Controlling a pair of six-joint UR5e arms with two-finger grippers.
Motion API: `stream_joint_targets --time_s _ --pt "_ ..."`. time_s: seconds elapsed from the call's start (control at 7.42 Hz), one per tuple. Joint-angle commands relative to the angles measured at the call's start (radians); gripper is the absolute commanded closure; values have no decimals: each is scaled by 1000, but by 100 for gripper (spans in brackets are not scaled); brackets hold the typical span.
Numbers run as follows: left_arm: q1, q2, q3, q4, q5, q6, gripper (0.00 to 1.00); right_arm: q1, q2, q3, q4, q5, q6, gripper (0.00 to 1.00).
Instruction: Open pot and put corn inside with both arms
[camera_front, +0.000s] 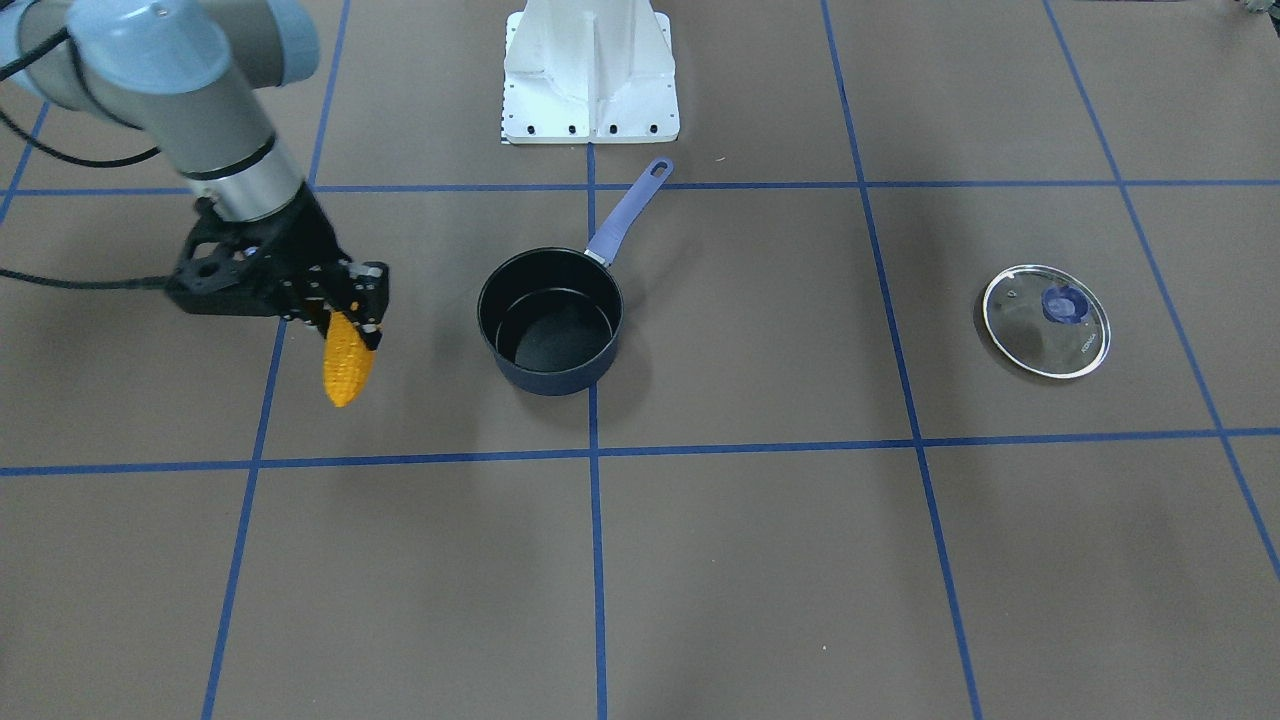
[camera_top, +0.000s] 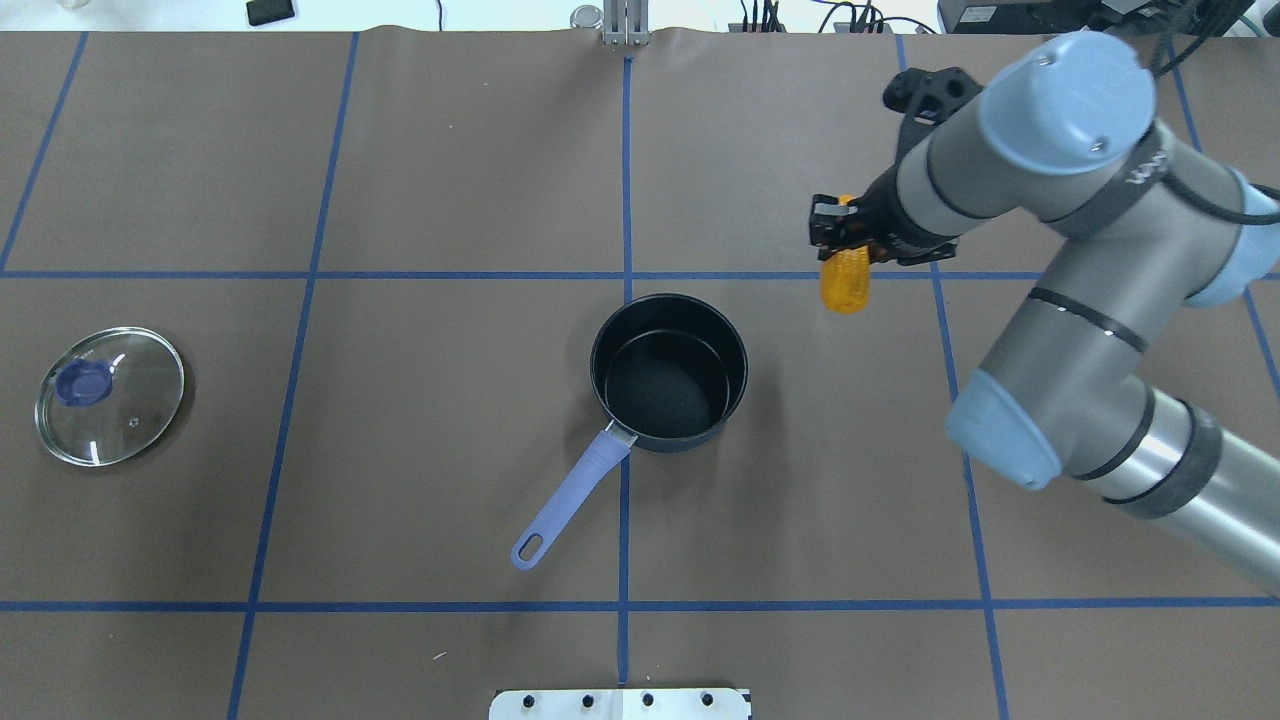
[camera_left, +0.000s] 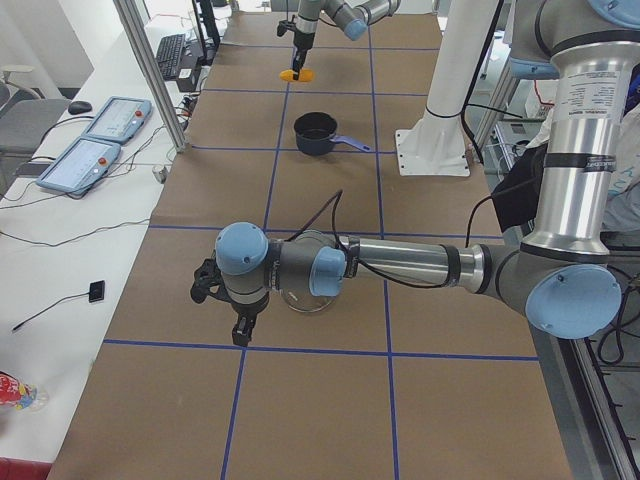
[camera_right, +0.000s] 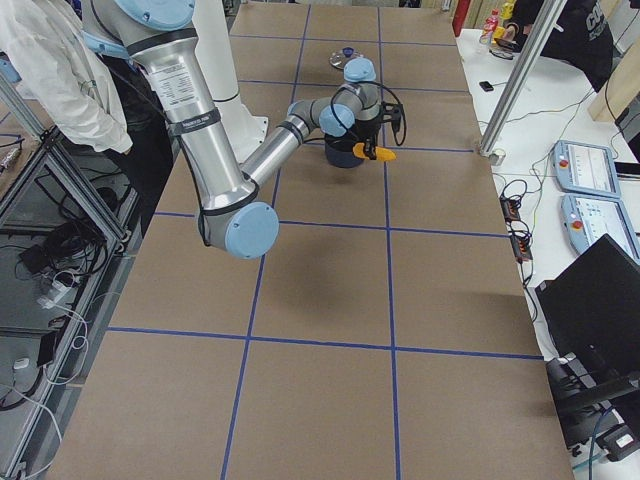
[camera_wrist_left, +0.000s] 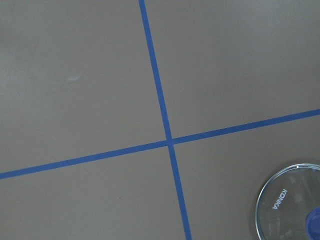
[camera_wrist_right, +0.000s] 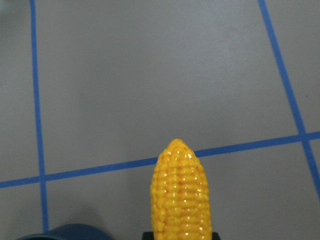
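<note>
My right gripper (camera_front: 348, 312) is shut around the middle of the yellow-orange corn (camera_front: 347, 366), which is held roughly level above the table. In the overhead view the gripper (camera_top: 842, 243) and corn (camera_top: 845, 284) are to the right of the pot and a little beyond it. The dark pot (camera_front: 553, 325) with a purple handle (camera_top: 570, 495) stands open and empty at the table's middle (camera_top: 668, 372). Its glass lid (camera_top: 110, 395) lies flat far to the left. My left gripper (camera_left: 238, 322) hovers near the lid; I cannot tell whether it is open.
The white mounting base (camera_front: 590, 75) stands behind the pot's handle. Blue tape lines (camera_top: 625, 180) grid the brown table. The left wrist view shows the lid's edge (camera_wrist_left: 287, 202) at its lower right. The pot's rim (camera_wrist_right: 65, 232) shows at the right wrist view's bottom left.
</note>
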Motion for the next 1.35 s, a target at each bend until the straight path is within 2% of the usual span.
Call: stream_joint_targets --time_s 0.0,0.4,0.54,0.67,0.81,0.94,1.21 --pt "0 2 2 0 -3 -3 2 -171 133 -46 -71 -177 166 100" --pt "2 29 -1 -2 -4 4 2 -270 174 -123 -62 -298 211 100" --pt "2 31 -2 -2 -4 4 2 -282 174 -134 -59 -299 208 87" --pt "0 37 -2 -2 -4 4 2 -284 178 -140 -56 -310 202 63" --pt "2 40 -2 -2 -4 4 2 -284 183 -141 -50 -312 199 24" --pt "2 40 -1 -9 -4 4 2 -282 183 -141 -48 -312 193 0" --pt "2 42 2 -15 -4 4 2 -261 193 -140 -50 -306 156 0"
